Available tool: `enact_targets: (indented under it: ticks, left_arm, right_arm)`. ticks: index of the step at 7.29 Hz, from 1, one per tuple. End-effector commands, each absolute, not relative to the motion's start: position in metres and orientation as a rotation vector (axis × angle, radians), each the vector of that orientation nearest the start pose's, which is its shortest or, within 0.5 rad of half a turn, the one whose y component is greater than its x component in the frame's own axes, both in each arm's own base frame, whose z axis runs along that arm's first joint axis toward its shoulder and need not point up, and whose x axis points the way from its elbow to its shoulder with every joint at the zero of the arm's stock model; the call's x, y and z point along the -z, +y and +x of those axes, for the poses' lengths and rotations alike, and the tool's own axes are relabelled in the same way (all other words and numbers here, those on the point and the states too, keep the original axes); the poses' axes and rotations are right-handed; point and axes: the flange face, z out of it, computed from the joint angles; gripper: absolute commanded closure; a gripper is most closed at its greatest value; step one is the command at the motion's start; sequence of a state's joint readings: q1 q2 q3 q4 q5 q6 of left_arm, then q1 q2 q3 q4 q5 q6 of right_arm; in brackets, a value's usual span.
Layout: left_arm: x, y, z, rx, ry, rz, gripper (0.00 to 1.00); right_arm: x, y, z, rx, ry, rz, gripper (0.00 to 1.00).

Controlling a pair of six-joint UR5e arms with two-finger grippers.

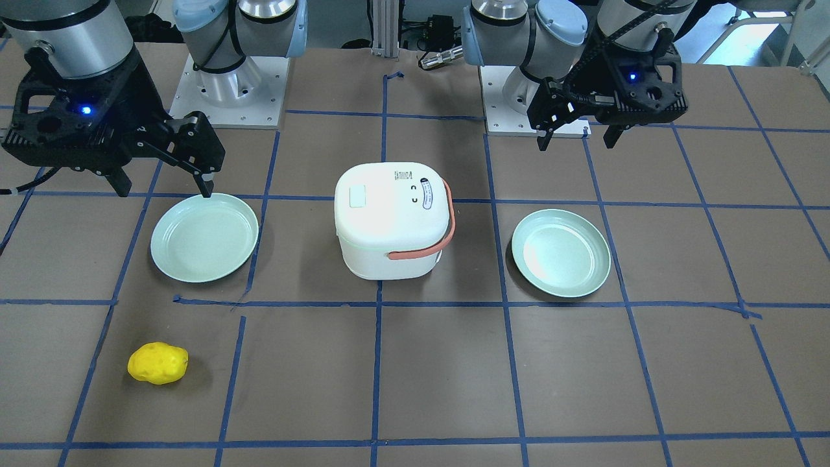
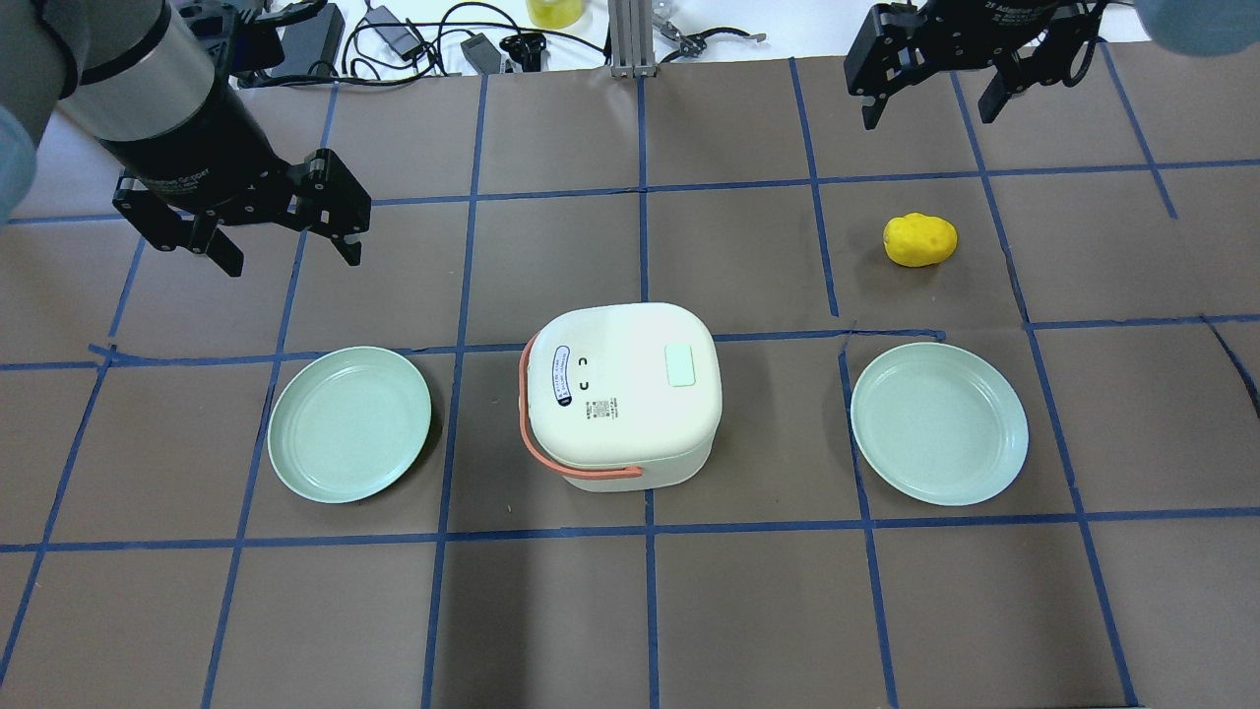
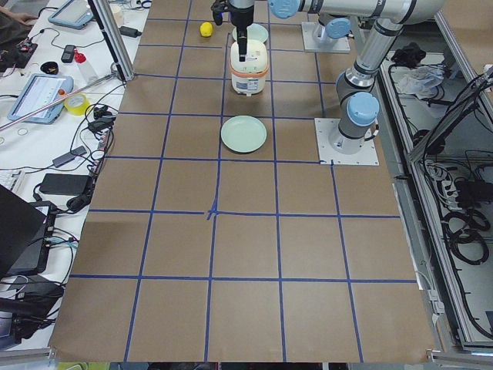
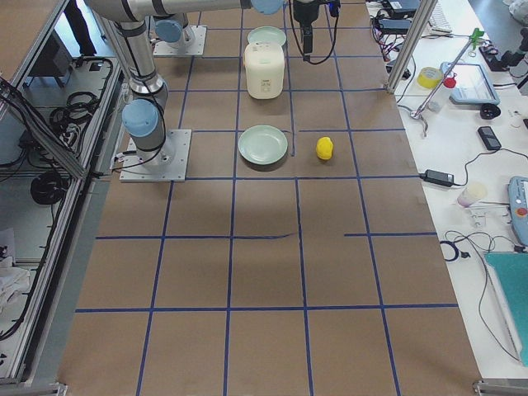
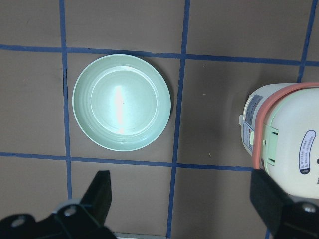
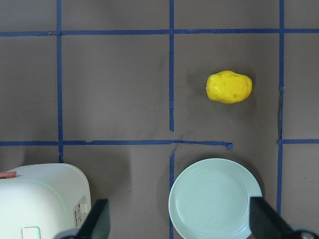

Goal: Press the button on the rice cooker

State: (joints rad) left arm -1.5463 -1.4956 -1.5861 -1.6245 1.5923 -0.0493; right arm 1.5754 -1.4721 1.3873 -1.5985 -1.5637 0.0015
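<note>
The white rice cooker (image 2: 620,389) with an orange handle stands at the table's centre, lid shut. It also shows in the front view (image 1: 389,220). A pale green square button (image 2: 681,365) sits on its lid, and shows in the front view too (image 1: 357,196). My left gripper (image 2: 292,258) hangs open and empty to the cooker's far left, past the left plate; the cooker (image 5: 289,144) is at the right edge of its wrist view. My right gripper (image 2: 928,116) hangs open and empty at the far right; its wrist view catches the cooker's corner (image 6: 40,199).
A pale green plate (image 2: 349,423) lies left of the cooker and another (image 2: 940,423) right of it. A yellow potato-like toy (image 2: 920,239) lies beyond the right plate. Blue tape lines grid the brown table. Cables and tools lie along the far edge.
</note>
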Motion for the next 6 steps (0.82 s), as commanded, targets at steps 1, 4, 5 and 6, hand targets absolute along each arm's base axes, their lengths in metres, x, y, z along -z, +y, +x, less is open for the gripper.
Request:
enact_targets:
  ticks: [1, 4, 5, 6]
  left_arm:
    - [-0.511, -0.463, -0.12, 0.01, 3.118, -0.115, 0.0]
    - [-0.511, -0.463, -0.12, 0.01, 3.118, -0.115, 0.0]
    - [-0.511, -0.463, -0.12, 0.01, 3.118, -0.115, 0.0]
    - [-0.511, -0.463, -0.12, 0.01, 3.118, -0.117, 0.0]
  right_arm:
    - [-0.531, -0.542, 0.136, 0.178, 3.13, -0.005, 0.0]
    - [-0.531, -0.542, 0.136, 0.175, 3.13, 0.002, 0.0]
    - [-0.53, -0.541, 0.141, 0.17, 3.126, 0.011, 0.0]
    - [-0.527, -0.537, 0.149, 0.155, 3.121, 0.068, 0.0]
